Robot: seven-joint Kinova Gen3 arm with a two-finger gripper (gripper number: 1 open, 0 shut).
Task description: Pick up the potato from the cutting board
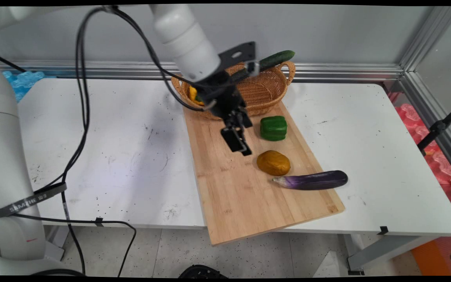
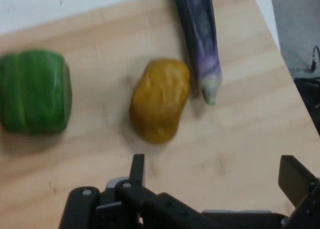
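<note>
My gripper hangs above the wooden cutting board, over its far half, with its fingers apart and nothing between them; in the hand view both fingertips stand well separated at the bottom edge with bare wood between. The nearest thing is the potato, a brownish-yellow lump resting on the board, just to the right of my gripper and slightly nearer the camera in the main view. In the hand view the potato sits ahead of the fingers, left of the midline between them, its long axis running roughly along my line of sight with a slight tilt. The green bell pepper stands on the board beyond the potato, towards the wicker basket, and is apart from the potato; in the hand view it lies far to the left. The eggplant lies across the board's right edge, its stem end pointing at the potato and very near it, its dark body reaching onto the white table. The basket rests at the far end of the board, with a cucumber lying across its rim and something yellow inside. Nothing lies between my gripper and the potato; the eggplant's tip crowds its far side.
</note>
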